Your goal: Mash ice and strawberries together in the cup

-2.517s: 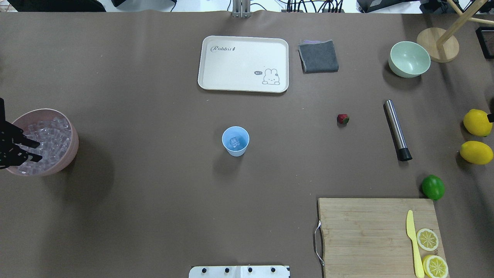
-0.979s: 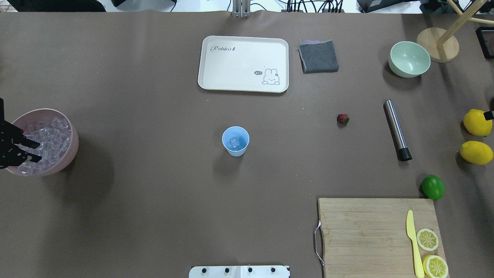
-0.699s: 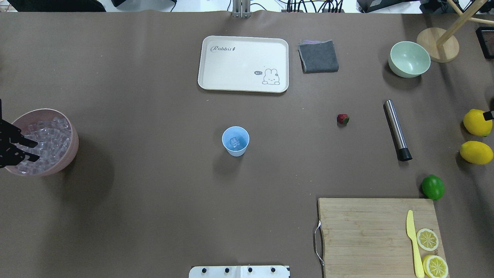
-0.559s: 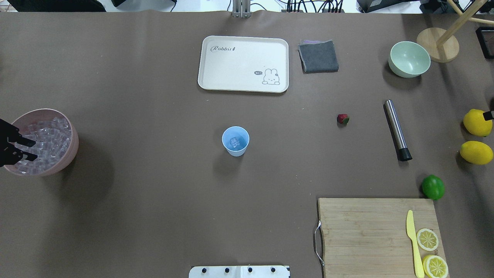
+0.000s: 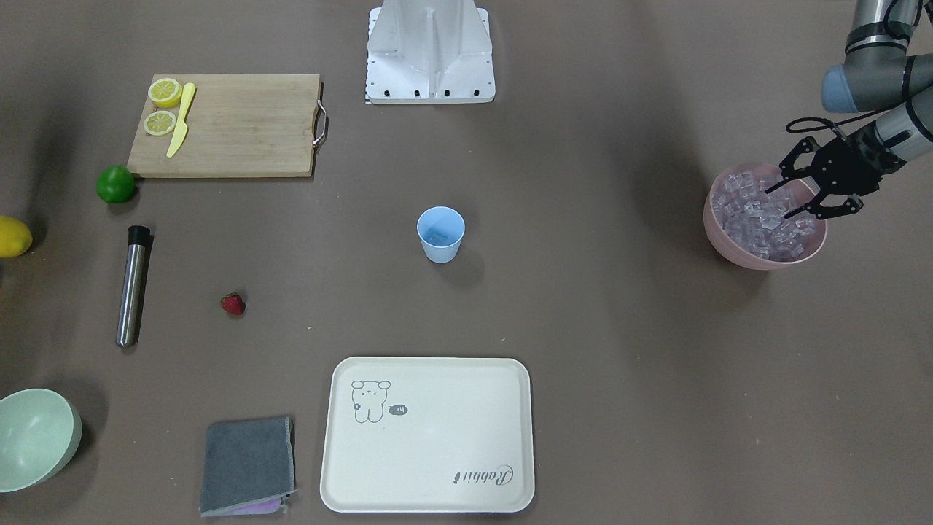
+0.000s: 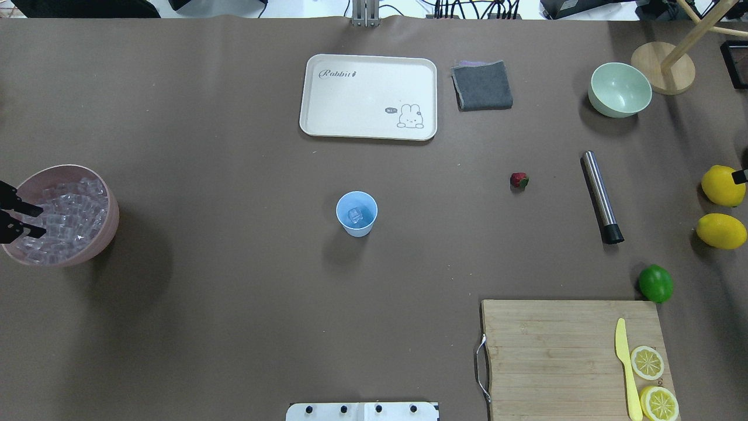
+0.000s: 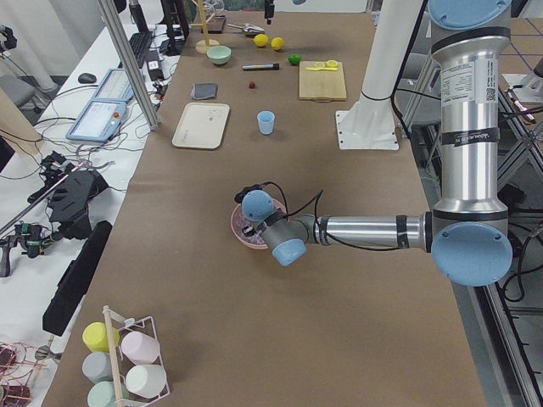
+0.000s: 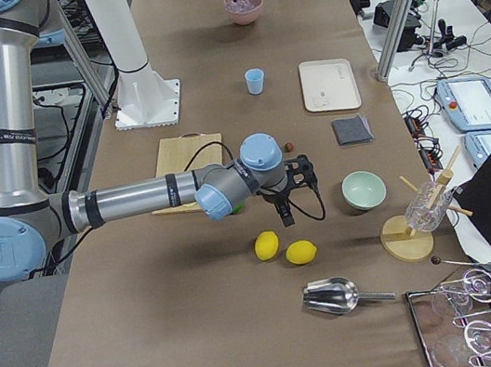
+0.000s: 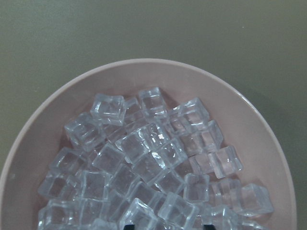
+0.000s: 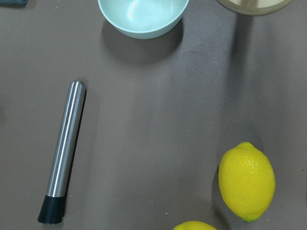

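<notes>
The light blue cup [image 6: 356, 213] [image 5: 440, 233] stands upright mid-table with one piece of ice [image 6: 355, 216] inside it. Many more cubes of ice [image 6: 64, 216] [image 9: 153, 158] fill the pink bowl [image 6: 108, 231] [image 5: 729, 244] at the table's left end. My left gripper [image 6: 43, 224] [image 5: 777, 204] hangs open over that bowl, fingers spread just above the cubes and holding nothing. The strawberry [image 6: 519, 180] [image 5: 233, 304] lies alone on the table right of the cup. Only a dark tip of my right gripper [image 6: 741, 175] shows by a lemon; I cannot tell its state.
A steel rod with a black end [image 6: 601, 196] lies right of the strawberry. Two lemons [image 6: 723, 186], a lime [image 6: 655, 283], a cutting board [image 6: 555, 351] with knife and lemon slices, a cream tray [image 6: 369, 96], a grey cloth [image 6: 481, 85] and a pale green bowl [image 6: 619, 89] surround them.
My left gripper has drifted toward the view's left edge over the pink bowl, still open. The cup, strawberry and right side have not moved.
</notes>
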Tool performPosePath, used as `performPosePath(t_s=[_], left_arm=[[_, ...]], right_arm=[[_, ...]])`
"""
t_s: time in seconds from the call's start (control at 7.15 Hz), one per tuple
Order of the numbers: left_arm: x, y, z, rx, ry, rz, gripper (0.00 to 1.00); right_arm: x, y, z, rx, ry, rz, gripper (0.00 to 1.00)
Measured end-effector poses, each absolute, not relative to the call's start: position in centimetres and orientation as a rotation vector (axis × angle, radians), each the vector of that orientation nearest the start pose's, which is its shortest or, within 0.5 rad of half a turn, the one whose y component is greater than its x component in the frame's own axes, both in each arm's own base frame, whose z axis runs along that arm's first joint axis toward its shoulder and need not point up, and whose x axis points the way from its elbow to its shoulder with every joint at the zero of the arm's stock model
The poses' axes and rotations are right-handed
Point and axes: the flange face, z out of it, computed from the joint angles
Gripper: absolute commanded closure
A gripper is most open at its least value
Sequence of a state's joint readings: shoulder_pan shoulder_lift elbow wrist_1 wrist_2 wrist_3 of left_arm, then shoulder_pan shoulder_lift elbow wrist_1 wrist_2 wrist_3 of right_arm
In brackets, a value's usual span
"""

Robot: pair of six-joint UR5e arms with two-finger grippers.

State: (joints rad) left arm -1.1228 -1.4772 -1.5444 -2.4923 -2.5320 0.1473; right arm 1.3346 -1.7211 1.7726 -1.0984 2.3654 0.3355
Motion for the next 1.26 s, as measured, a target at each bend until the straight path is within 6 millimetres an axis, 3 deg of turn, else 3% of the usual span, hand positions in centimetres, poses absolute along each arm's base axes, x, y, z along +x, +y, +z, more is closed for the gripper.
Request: performPosePath(t_s=[0.84, 0.98, 1.12, 1.26], left_arm=[[14.40, -43.98, 60.03, 0.625, 1.027, 0.912, 0.42], [14.44, -43.95, 60.08, 0.624, 1.025, 0.912, 0.39], [14.45, -43.97, 60.23, 0.623, 1.021, 0.910, 0.22], [14.46, -43.92, 60.44, 0.619, 1.018, 0.909, 0.13]], right_arm=[[-4.47, -45.14, 57.66, 0.250, -0.882, -0.114, 0.00], [-4.49, -45.14, 57.66, 0.250, -0.882, -0.114, 0.00], [-4.51, -45.13, 57.65, 0.250, -0.883, -0.114, 0.00], [-4.50, -45.13, 57.65, 0.250, -0.883, -0.114, 0.00]])
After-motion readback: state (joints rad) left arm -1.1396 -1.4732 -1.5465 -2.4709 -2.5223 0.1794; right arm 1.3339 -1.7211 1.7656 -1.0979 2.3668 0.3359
